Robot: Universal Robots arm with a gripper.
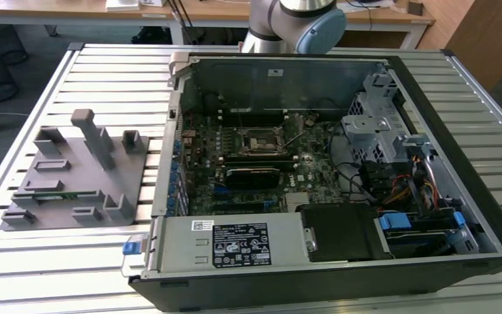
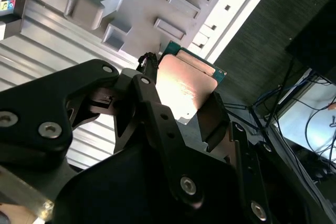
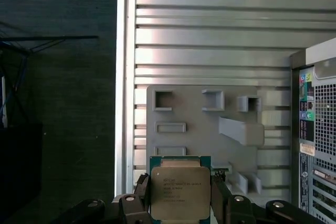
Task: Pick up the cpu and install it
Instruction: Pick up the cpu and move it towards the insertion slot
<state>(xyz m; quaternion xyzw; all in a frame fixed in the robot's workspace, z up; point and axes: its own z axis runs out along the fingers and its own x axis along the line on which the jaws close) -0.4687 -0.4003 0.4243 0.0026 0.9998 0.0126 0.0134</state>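
Cpu (image 3: 180,192) between fingers (image 3: 219,200) (tray (image 3: 186,103) beyond)

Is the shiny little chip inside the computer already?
No, the gripper holds the cpu, with the grey tray behind it in the first wrist view.

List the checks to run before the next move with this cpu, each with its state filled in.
1. The cpu is clamped between the fingers of the gripper: ok.
2. It is held clear of the grey tray: ok.
3. Its metal top faces the first wrist view, sitting square: ok.
4. The side of the computer case is open and the motherboard socket is exposed: ok.
5. The socket is open and empty: cannot tell.
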